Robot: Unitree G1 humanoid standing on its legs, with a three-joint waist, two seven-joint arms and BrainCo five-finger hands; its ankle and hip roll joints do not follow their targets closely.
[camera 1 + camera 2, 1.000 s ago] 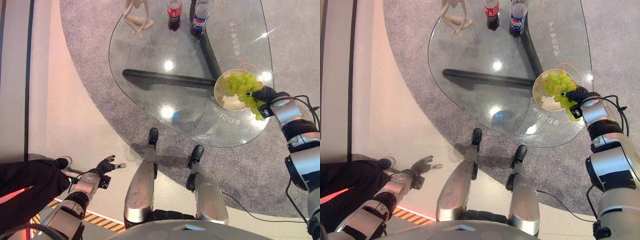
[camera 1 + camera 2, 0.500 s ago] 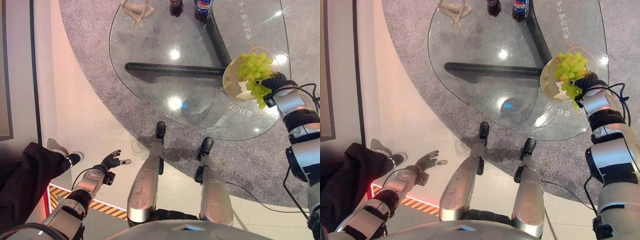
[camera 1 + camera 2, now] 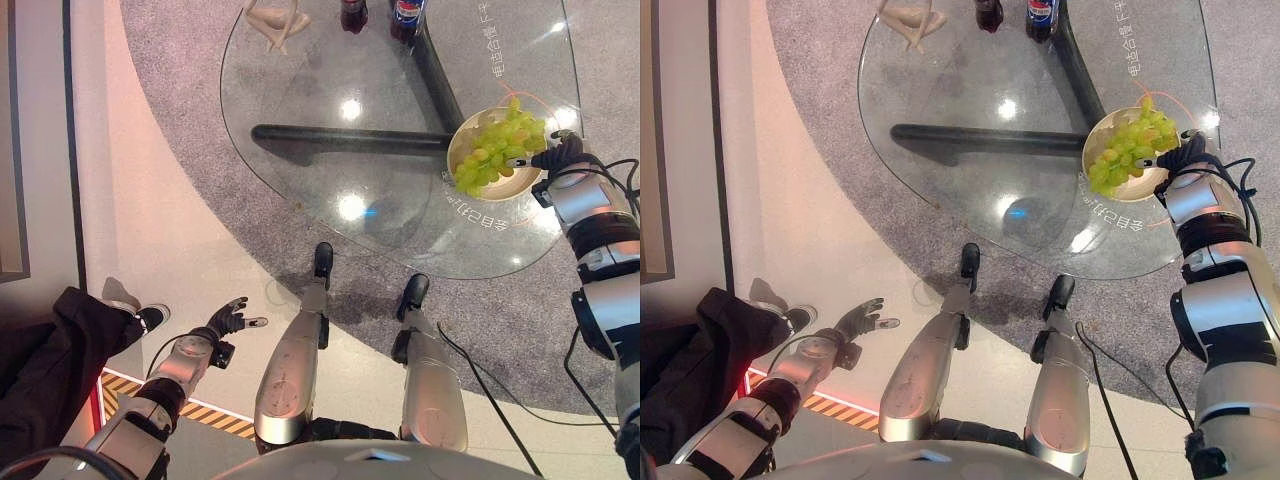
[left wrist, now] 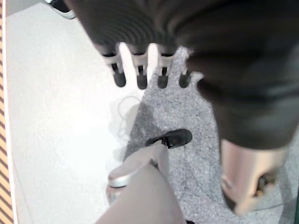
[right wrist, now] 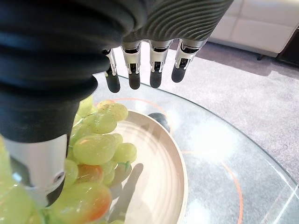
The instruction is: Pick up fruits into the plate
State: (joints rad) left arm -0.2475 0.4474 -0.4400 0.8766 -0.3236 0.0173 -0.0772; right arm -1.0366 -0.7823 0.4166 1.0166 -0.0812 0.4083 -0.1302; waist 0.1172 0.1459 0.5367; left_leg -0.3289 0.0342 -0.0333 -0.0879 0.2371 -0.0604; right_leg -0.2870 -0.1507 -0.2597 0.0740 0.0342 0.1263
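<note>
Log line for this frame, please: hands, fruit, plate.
right hand: open, beside plate | grapes: in plate, one end over rim | plate: on glass table | left hand: open, idle over floor

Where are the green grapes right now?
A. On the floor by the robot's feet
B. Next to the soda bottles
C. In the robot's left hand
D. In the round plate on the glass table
D: the grapes lie in the plate on the glass table, some hanging over its rim, with the right hand open beside them.
</note>
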